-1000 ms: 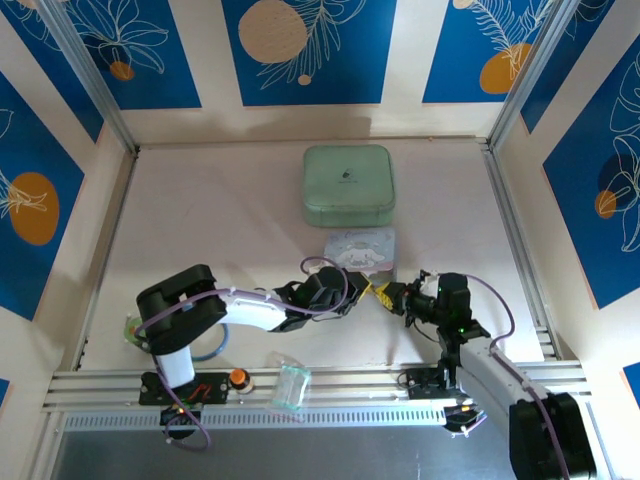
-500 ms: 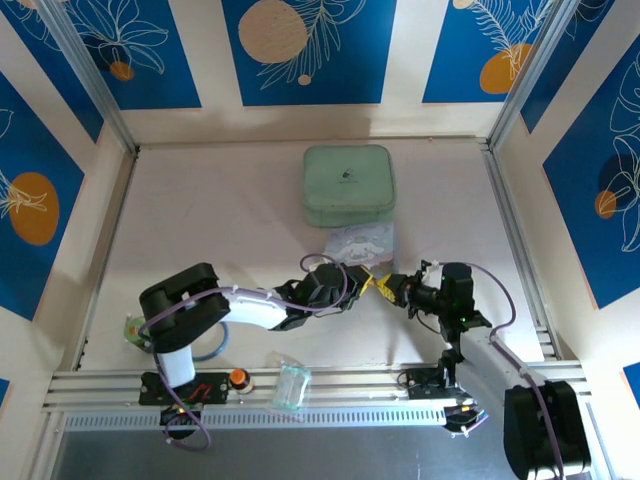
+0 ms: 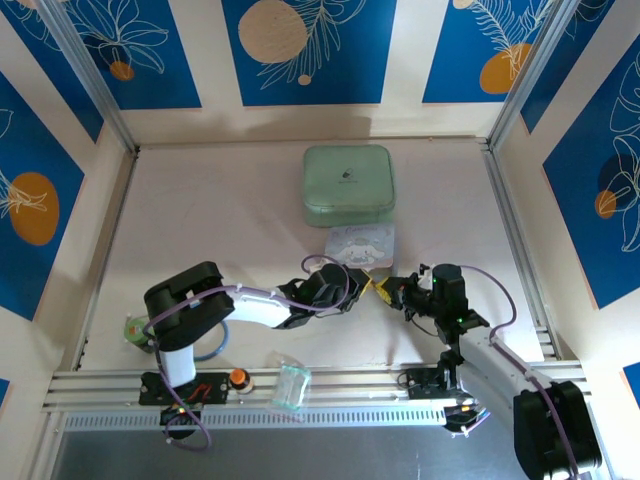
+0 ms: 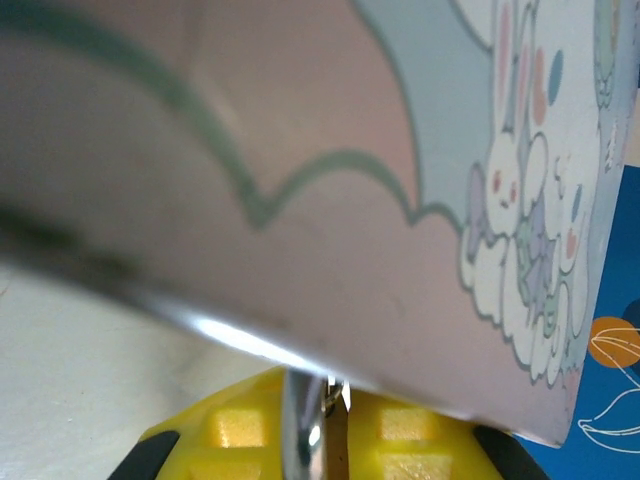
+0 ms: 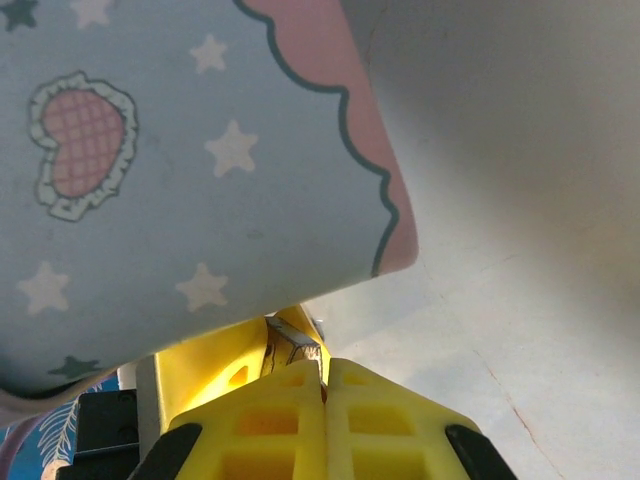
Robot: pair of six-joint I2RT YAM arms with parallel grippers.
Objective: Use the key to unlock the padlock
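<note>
My left gripper [image 3: 366, 286] is shut on the padlock [image 4: 336, 432]; a brass edge and a silver strip show between its yellow pads [image 4: 240, 430]. In the right wrist view the padlock [image 5: 296, 346] sits just ahead of my right gripper [image 5: 325, 378], held against the left arm's yellow finger [image 5: 215, 370]. The right gripper [image 3: 393, 291] is shut, tips touching the padlock's face. The key is almost hidden, only a thin sliver in the seam between the pads. Both grippers meet tip to tip just below the pale blue cartoon tin [image 3: 362, 247].
The cartoon tin [image 4: 420, 150] [image 5: 170, 170] looms close over both grippers. A mint green square case [image 3: 348, 185] lies behind it. A small clear item [image 3: 291, 385] and an orange knob [image 3: 238, 377] sit on the front rail; a green object [image 3: 133, 328] is by the left base.
My right wrist has shifted and turned slightly while staying tip to tip with the left gripper. The left arm has barely moved.
</note>
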